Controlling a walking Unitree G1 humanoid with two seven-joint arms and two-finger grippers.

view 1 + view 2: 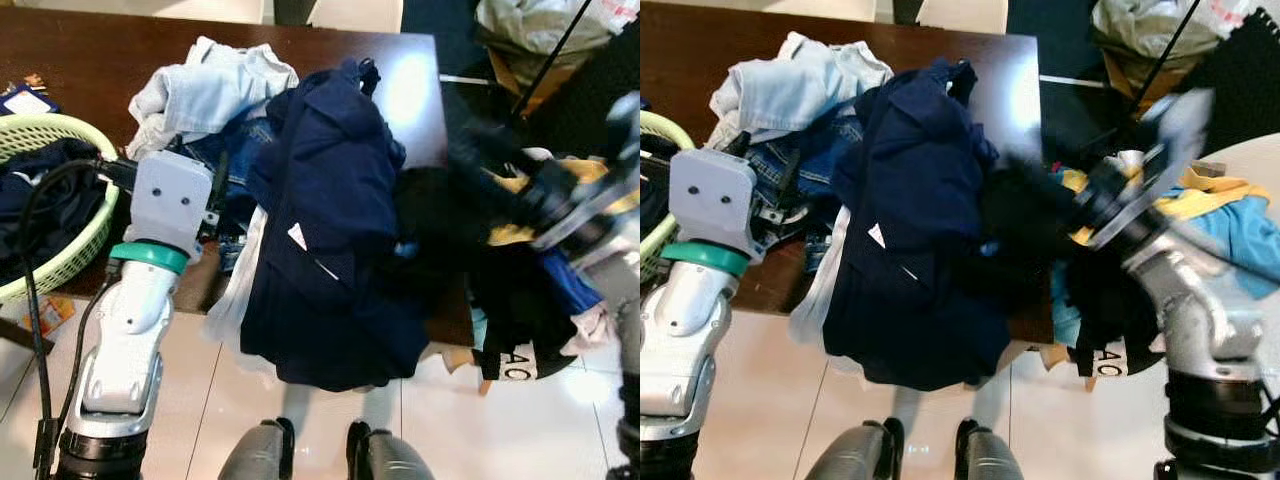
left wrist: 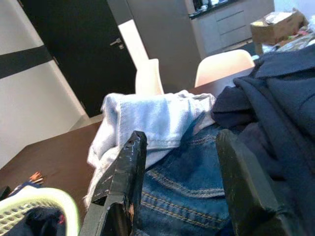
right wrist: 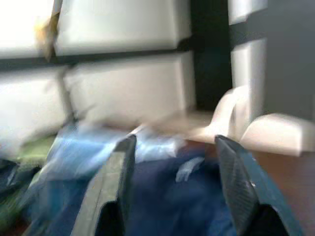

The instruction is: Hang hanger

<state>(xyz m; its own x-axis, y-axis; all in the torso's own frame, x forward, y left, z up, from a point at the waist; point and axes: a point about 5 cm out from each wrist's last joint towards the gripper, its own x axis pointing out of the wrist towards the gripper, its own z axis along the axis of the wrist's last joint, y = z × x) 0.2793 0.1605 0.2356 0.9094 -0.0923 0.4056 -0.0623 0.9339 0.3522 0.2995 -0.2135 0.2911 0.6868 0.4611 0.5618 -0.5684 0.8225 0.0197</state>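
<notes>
A heap of clothes lies on the dark brown table (image 1: 90,60): a navy jacket (image 1: 330,200) draped over the front edge, blue jeans (image 1: 235,165) and a light blue garment (image 1: 205,85) behind them. My left gripper (image 2: 181,140) is open, its fingers (image 1: 217,190) level with the jeans, which lie just ahead between them. My right arm (image 1: 1140,220) is blurred by motion beside a black garment (image 1: 440,230) at the jacket's right side. In its wrist view the right gripper (image 3: 174,142) is open over navy and blue cloth, with nothing held.
A green laundry basket (image 1: 60,260) with dark clothes stands at the table's left end. Yellow and blue clothes (image 1: 1230,210) are piled at the right by a pale round surface (image 1: 1250,155). Chairs (image 2: 221,66) stand behind the table. My feet (image 1: 270,450) are on pale tiles.
</notes>
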